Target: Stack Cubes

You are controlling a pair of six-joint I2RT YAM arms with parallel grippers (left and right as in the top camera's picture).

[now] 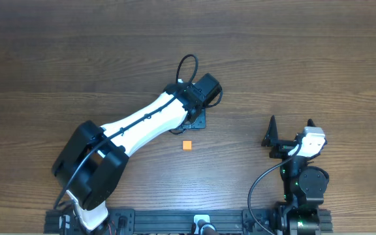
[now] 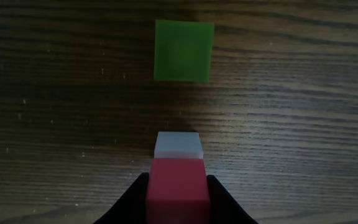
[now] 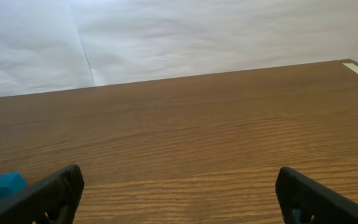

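Note:
In the left wrist view my left gripper [image 2: 177, 198] is shut on a red cube [image 2: 177, 183]. A white cube [image 2: 178, 144] shows directly past the red one; I cannot tell whether they touch. A green cube [image 2: 183, 50] lies on the wood farther off. From above, the left gripper [image 1: 196, 116] is at the table's middle, and an orange cube [image 1: 187, 145] sits just below it. My right gripper [image 1: 289, 130] stands open at the right with nothing in it, its fingers [image 3: 48, 199] wide apart. A blue cube [image 3: 8, 185] lies well off to its side.
The wooden table [image 1: 318, 52] is bare around the cubes. A white wall [image 3: 197, 37] stands behind the table's far edge in the right wrist view. The left arm's white link [image 1: 142, 124] crosses the table diagonally.

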